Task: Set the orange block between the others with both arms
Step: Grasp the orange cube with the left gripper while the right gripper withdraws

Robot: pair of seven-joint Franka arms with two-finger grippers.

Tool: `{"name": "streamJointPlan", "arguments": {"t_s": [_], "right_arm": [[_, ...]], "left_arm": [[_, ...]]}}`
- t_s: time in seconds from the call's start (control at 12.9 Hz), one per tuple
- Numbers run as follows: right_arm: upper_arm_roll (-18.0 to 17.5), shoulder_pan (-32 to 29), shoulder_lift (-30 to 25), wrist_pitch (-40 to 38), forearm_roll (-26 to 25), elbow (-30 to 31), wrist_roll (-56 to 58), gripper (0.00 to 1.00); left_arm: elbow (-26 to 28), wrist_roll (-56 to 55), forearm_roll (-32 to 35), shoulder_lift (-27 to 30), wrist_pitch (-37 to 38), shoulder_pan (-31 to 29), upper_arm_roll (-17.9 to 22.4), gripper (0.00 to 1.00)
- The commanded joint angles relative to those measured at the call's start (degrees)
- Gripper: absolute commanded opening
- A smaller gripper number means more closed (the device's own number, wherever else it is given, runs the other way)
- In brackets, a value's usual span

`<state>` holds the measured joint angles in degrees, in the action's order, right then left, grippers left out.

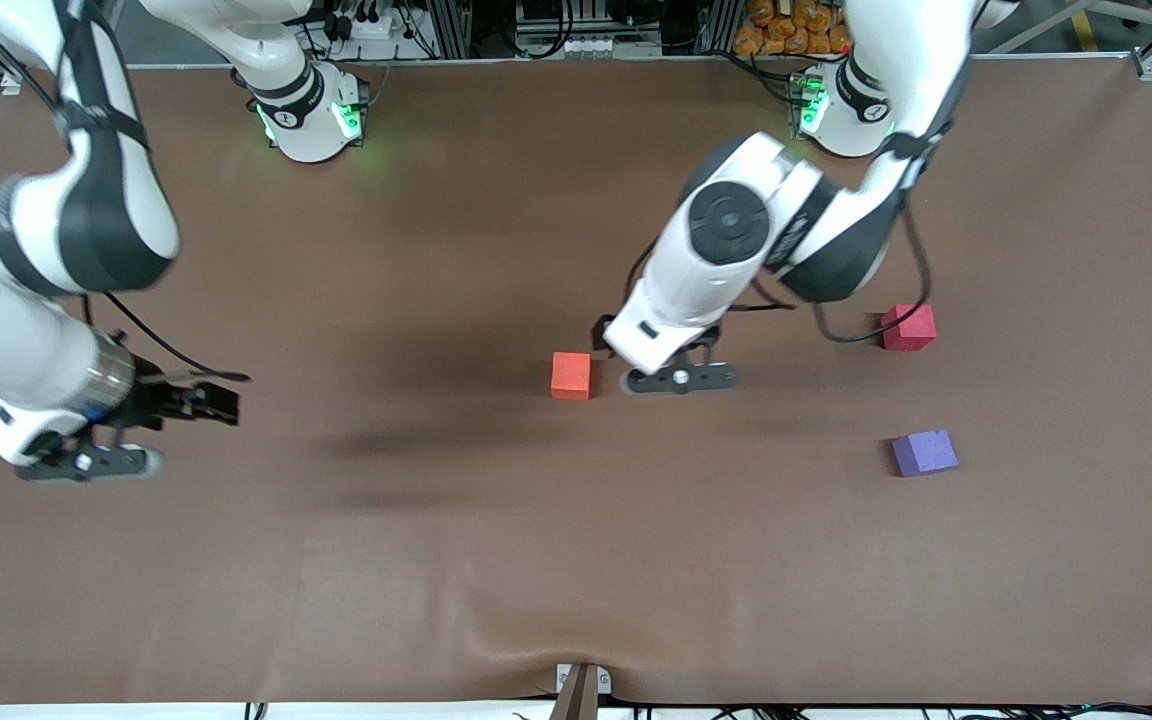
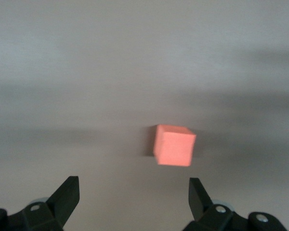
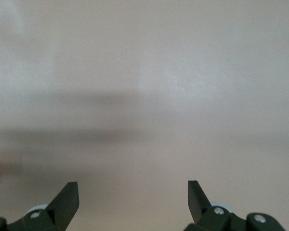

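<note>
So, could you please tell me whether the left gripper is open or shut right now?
Open. The left gripper has its fingers spread wide with nothing between them, and the orange block sits untouched on the table ahead of it.

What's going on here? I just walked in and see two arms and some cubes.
The left gripper hangs open beside the orange block, holding nothing. The red-pink cube and purple-blue cube sit apart toward the left arm's end of the table. The right gripper is moving, open, at its own end.
</note>
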<state>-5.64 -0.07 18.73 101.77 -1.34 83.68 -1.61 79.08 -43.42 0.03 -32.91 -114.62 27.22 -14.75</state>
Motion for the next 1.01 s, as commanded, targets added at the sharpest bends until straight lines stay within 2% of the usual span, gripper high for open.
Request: {"name": "streamJointPlan", "arguments": {"t_s": [0.0, 0.16, 0.31, 0.7, 0.78, 0.93], "right_arm": [[-1.12, -2.39, -7.37, -2.53, -1.99, 3.95, 1.61, 1.0], [-1.21, -3.7, -9.75, -6.04, -2.26, 3.51, 1.7, 1.0], [-1.21, -4.24, -11.25, -8.42, -2.17, 2.98, 2.75, 1.0], [-1.12, -5.04, -15.64, -13.78, -1.12, 2.98, 5.83, 1.0], [0.18, -3.99, -16.43, -14.4, -1.12, 2.98, 5.92, 1.0], [5.35, 0.31, -18.63, -15.98, -1.12, 3.07, 6.09, 1.0]], "left_arm": [[-3.41, -4.2, 1.47, -5.75, -6.37, 6.15, 3.75, 1.0], [-3.41, -4.39, 1.38, -9.26, -10.95, 10.55, 6.91, 1.0], [-3.24, -3.95, 2.69, -11.29, -11.41, 14.07, 9.55, 1.0], [-3.32, -4.48, 4.45, -14.64, -13.07, 15.23, 10.18, 1.0], [-3.32, -4.48, 4.45, -15.16, -13.34, 15.66, 10.18, 1.0], [-3.32, -4.48, 4.45, -15.52, -13.34, 15.76, 10.18, 1.0]]}}
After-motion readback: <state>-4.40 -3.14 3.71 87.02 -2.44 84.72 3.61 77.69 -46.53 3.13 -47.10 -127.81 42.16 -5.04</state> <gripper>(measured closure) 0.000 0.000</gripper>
